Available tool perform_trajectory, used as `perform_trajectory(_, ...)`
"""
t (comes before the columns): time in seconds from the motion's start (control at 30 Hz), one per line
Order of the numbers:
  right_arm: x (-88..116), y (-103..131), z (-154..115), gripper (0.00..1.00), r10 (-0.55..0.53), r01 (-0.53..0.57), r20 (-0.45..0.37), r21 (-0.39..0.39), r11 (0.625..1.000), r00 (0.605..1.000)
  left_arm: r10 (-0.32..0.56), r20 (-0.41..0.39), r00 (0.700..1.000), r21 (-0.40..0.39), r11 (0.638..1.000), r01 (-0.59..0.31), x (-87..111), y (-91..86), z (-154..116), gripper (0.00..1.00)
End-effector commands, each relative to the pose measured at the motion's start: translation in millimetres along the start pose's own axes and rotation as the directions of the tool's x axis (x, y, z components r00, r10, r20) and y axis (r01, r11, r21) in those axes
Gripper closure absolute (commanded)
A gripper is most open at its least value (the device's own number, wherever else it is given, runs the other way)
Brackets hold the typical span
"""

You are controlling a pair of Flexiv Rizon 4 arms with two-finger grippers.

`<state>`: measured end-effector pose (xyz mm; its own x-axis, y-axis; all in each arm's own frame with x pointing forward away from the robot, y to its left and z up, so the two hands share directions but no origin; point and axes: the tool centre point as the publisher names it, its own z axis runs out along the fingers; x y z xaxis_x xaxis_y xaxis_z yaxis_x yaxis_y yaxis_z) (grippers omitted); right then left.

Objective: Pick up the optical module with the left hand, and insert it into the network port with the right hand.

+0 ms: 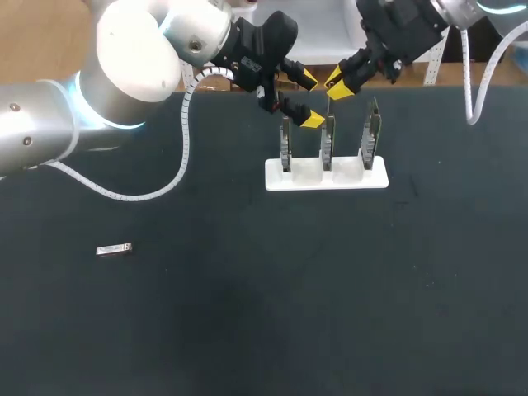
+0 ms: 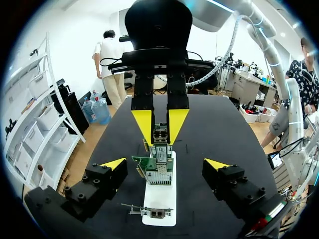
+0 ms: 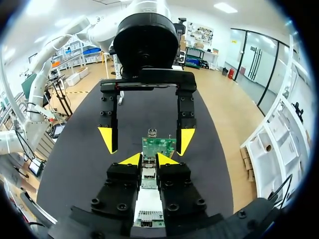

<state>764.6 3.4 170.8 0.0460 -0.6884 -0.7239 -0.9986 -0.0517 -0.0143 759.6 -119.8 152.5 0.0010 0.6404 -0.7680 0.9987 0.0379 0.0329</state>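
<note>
Risk first: your right hand (image 3: 149, 160) is pinched on the optical module (image 2: 160, 139), which sits at the network port (image 2: 161, 163) of the middle card (image 2: 149, 175). Can't tell how deep it's seated. Push off-axis and you'd likely flex that upright card or rock the white holder (image 1: 276, 180), since nothing visible clamps it down. Let go early and the module may back out. Your left hand (image 2: 165, 164) is spread, holding nothing, just beside the same card — a clash of fingers is the other likely failure if either arm shifts sideways. Surface: matte black worktop (image 1: 247, 313), flat, little to catch on. Room is tight — cards stand either side of the middle one. A loose module (image 1: 114, 249) lies well apart, on your left.
</note>
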Motion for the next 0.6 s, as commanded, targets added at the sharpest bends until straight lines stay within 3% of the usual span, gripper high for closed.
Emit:
perform_trajectory(0.03, 0.2, 2.3, 0.0, 1.0, 0.0, 0.0, 0.0, 0.009, 1.0, 1.0, -0.002, -0.006, 1.0, 0.003, 1.0, 0.002, -1.1, 1.7, 0.7, 0.0)
perform_trajectory(0.6, -2.6, 3.4, -3.5, 1.0, 0.003, -0.002, -0.013, 0.024, 1.0, 1.0, -0.002, -0.006, 1.0, 0.003, 1.0, 0.002, -1.1, 1.7, 0.7, 0.0)
